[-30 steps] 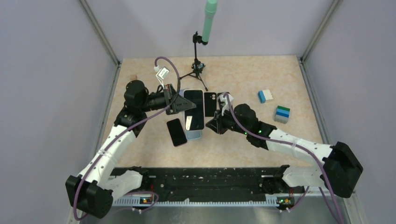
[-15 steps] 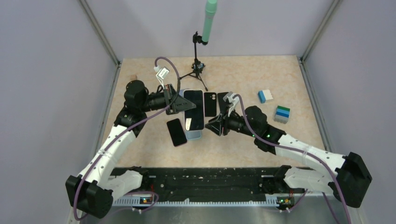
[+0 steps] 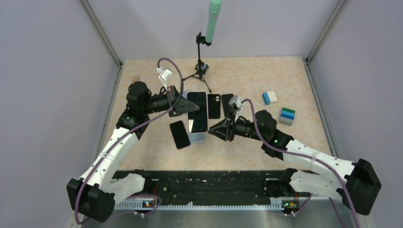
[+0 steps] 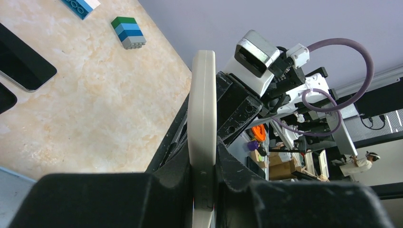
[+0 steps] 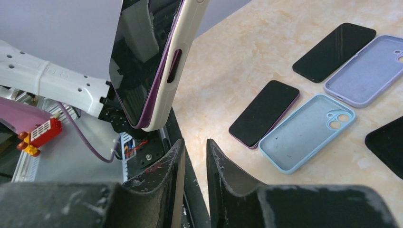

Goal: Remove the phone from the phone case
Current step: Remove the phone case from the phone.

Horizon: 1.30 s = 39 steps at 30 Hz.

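Clamped tight in the left tool (image 4: 202,142), edge-on between its dark fingers (image 4: 234,142): the cream phone case (image 4: 202,85), with the phone (image 5: 138,57) inside, raised clear of the desk (image 3: 247,76) and tilted, dark screen upward. Just by its lower end, close but not touching, the right tool (image 5: 195,149), fingers a narrow slit apart and gripping nothing. Top of the phone cut off in the right wrist view; screen hidden entirely in the left wrist view. Flat on the desk below: a pale blue empty case (image 5: 304,130), a lilac case (image 5: 370,71) and loose dark phones (image 5: 263,111).
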Each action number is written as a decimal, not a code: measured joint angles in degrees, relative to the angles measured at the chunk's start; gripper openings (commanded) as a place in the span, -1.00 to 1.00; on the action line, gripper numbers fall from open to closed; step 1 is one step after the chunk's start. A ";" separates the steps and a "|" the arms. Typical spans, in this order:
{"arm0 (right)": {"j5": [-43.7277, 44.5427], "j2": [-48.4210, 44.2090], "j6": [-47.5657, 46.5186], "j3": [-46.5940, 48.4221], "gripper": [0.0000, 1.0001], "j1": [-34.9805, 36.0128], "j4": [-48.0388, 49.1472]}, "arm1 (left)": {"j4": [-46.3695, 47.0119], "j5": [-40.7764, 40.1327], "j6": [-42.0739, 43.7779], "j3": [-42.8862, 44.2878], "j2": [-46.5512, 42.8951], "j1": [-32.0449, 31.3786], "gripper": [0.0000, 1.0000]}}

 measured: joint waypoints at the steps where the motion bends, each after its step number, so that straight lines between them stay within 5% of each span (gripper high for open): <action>1: -0.17 0.00 0.04 0.02 -0.62 0.00 0.15 | 0.00 0.00 -0.02 0.00 0.00 0.00 -1.00; 12: -2.75 -1.51 1.86 0.00 -0.34 0.00 2.34 | 0.00 -0.31 -0.09 0.00 -0.02 0.00 -1.00; 39: 1.14 -0.59 5.42 0.02 -0.42 0.00 5.29 | 2.82 -0.37 -1.57 0.00 -0.02 0.46 -1.00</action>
